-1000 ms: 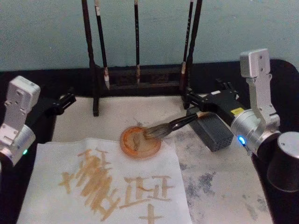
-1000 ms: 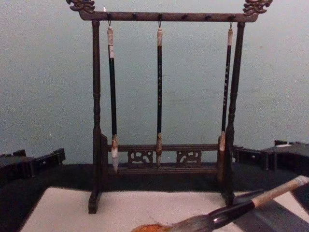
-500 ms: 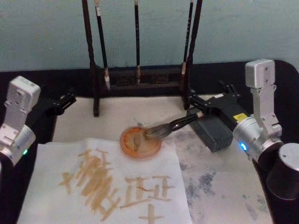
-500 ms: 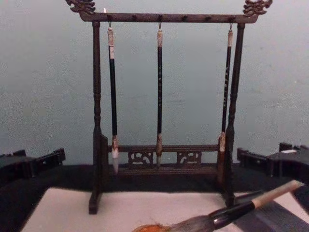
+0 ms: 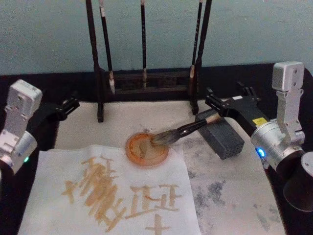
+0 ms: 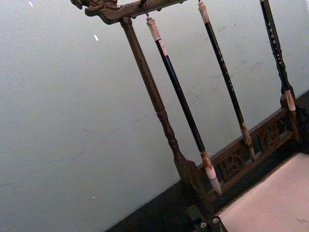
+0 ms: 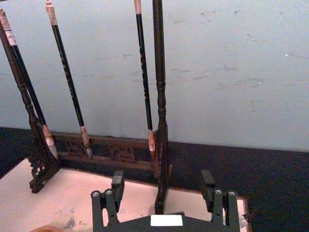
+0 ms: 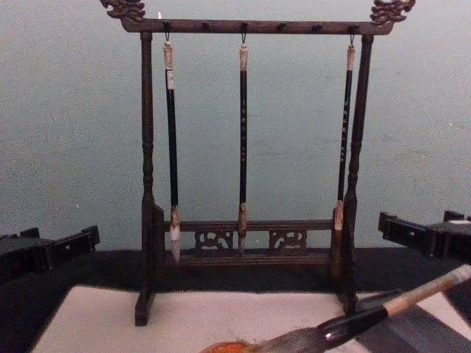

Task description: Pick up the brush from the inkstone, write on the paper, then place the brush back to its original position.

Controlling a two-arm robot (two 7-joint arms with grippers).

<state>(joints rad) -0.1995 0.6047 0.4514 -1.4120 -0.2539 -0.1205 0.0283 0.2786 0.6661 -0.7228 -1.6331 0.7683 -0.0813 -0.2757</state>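
The brush [image 5: 183,131] lies at rest, its bushy bristles on the round orange inkstone [image 5: 139,155] and its pale handle end propped on a dark block [image 5: 226,138]. The chest view catches the brush [image 8: 353,321] low at the right. The paper [image 5: 54,169], marked with brown strokes, lies in front of the inkstone. My right gripper [image 5: 224,98] hovers open just behind and right of the handle end, not touching it; its wrist view shows the right gripper [image 7: 162,186] with nothing between its fingers. My left gripper [image 5: 67,105] is parked open at the mat's far left.
A dark wooden brush rack [image 5: 146,81] with three thin hanging brushes stands at the back of the cream mat [image 5: 234,196]. The rack [image 8: 246,243] is close in front of both grippers. A black table surrounds the mat.
My right arm has drawn back to the right, away from the brush handle. The brush stays on the inkstone and block. The left arm has not moved.
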